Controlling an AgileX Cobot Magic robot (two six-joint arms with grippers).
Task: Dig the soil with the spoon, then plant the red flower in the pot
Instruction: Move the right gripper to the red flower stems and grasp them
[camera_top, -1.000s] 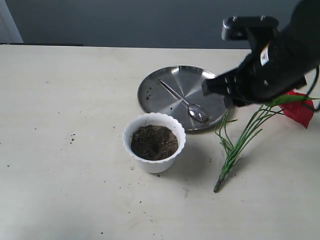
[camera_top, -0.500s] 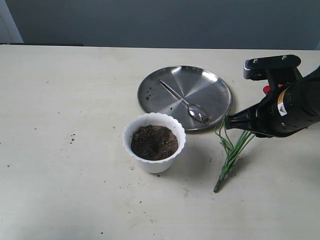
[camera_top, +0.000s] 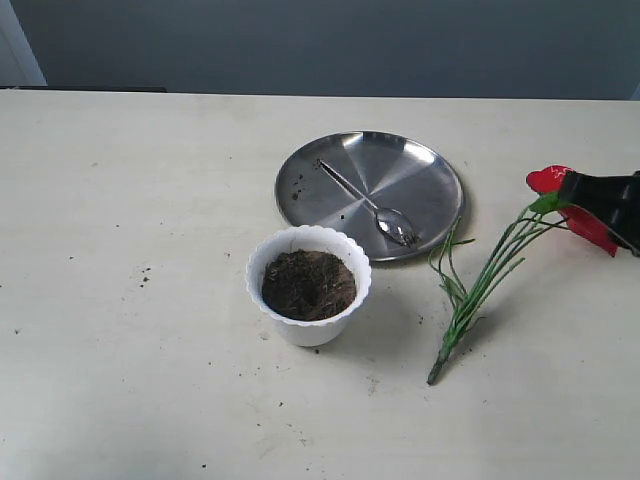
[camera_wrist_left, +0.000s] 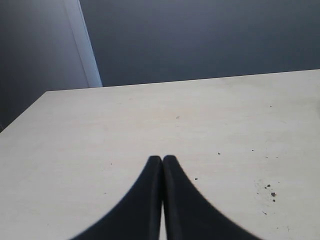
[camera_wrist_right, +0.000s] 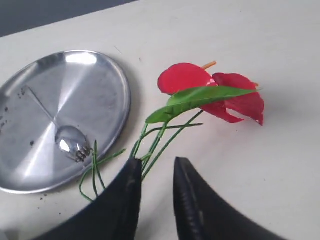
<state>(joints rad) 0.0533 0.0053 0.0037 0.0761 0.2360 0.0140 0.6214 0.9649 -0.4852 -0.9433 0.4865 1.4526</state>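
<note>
Though cropped in the exterior view, right gripper (camera_wrist_right: 156, 164) apart in wrist view, by red flower (camera_wrist_right: 184, 77) (left gripper (camera_wrist_left: 162, 160) together)

My exterior camera looks down at an angle across the table (camera_top: 120, 200), from some way off. The left wrist camera sits low, facing along bare table toward a dark wall (camera_wrist_left: 200, 40). The right wrist camera looks down from close up, sharing the steel plate (camera_wrist_right: 85, 85), spoon (camera_wrist_right: 72, 142) and red flower (camera_wrist_right: 210, 87) with the exterior view.
</note>
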